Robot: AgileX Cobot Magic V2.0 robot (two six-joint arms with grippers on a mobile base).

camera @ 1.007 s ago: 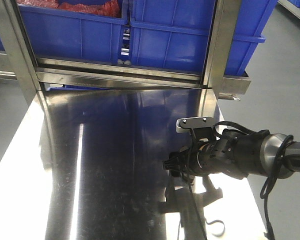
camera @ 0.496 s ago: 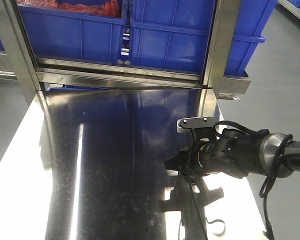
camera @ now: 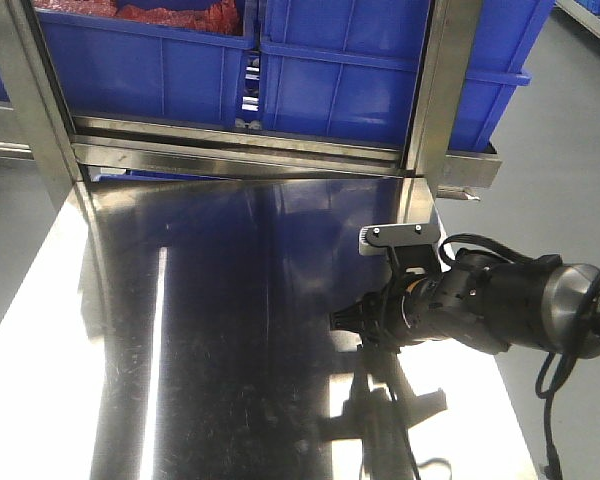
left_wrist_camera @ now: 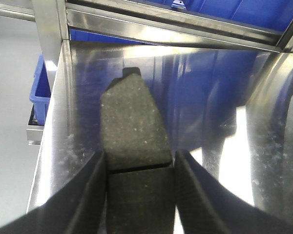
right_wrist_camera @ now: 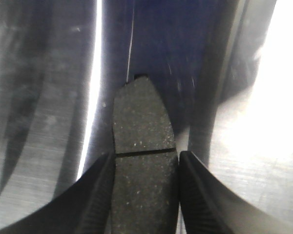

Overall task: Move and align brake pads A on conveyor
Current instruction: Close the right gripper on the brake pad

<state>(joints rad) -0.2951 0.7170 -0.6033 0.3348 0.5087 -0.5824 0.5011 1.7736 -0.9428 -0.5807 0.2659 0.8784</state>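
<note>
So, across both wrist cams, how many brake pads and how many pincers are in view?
Brake pads: 2, the left-held pad and the right-held pad
Pincers: 2, the left pincer and the right pincer, each closed on its pad
Total: 4

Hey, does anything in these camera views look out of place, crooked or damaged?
Nothing stands out. The left end effector holds a brake pad at its groove, the right end effector holds a second brake pad likewise, both over the steel table. Pads look intact; nothing spilled.
</note>
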